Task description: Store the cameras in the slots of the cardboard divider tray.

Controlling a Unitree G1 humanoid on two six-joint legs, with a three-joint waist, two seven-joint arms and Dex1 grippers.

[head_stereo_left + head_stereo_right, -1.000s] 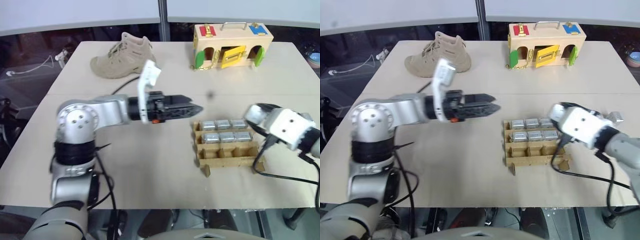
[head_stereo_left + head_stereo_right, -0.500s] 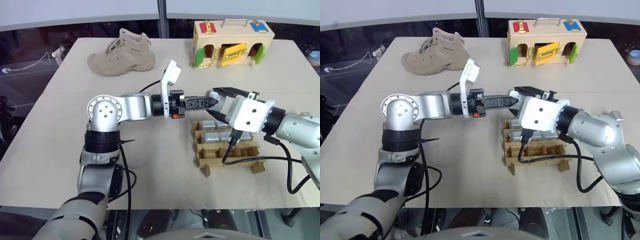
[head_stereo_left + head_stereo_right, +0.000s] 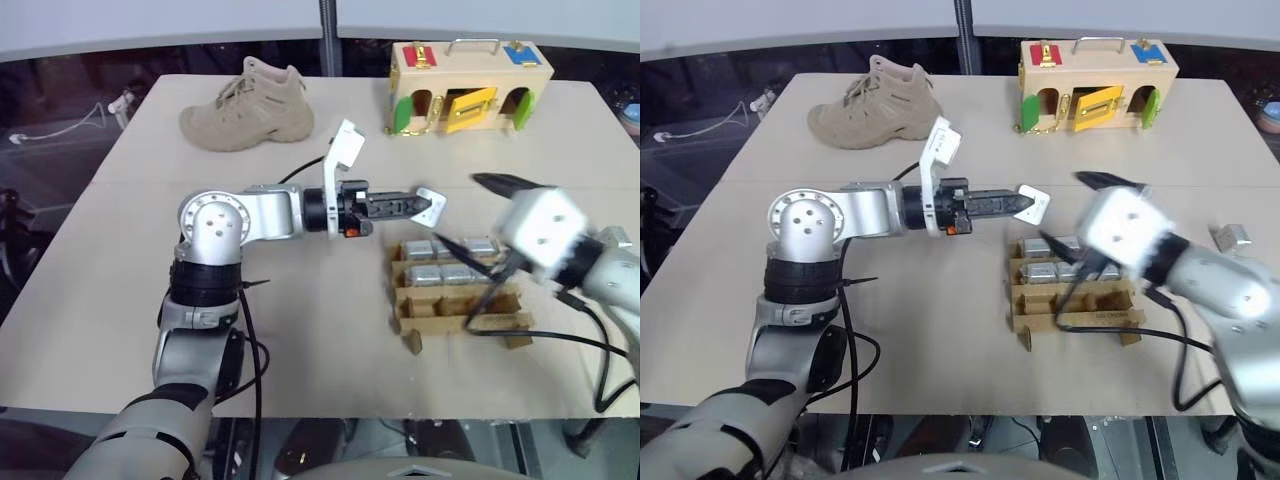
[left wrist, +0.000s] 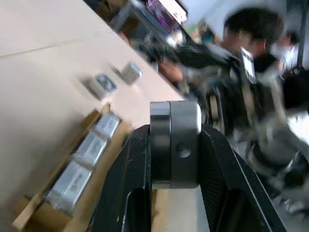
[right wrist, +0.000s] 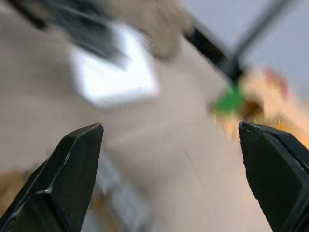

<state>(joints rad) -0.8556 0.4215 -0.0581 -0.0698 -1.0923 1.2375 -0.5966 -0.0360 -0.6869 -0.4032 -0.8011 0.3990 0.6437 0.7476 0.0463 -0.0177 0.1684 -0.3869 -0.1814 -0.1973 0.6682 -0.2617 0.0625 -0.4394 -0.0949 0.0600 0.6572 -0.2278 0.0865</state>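
At frame centre, the left tool (image 3: 425, 203) clamps a small silver-grey metal camera (image 4: 175, 144) across its flat sides. It looks rigid, smooth and likely slippery. The right tool (image 3: 478, 213) gapes empty above the brown cardboard divider tray (image 3: 460, 322).

A pale beige table (image 3: 300, 330) is carrying everything. A tan boot (image 3: 247, 107) is standing upright near the far left, and a pale wooden box (image 3: 467, 88) with coloured latches is standing at the far edge. The cardboard divider tray (image 3: 455, 318) is sitting on small feet toward the right. Two loose cameras (image 3: 1230, 238) seem to be lying beyond the tray near the right edge, though blur is softening them.
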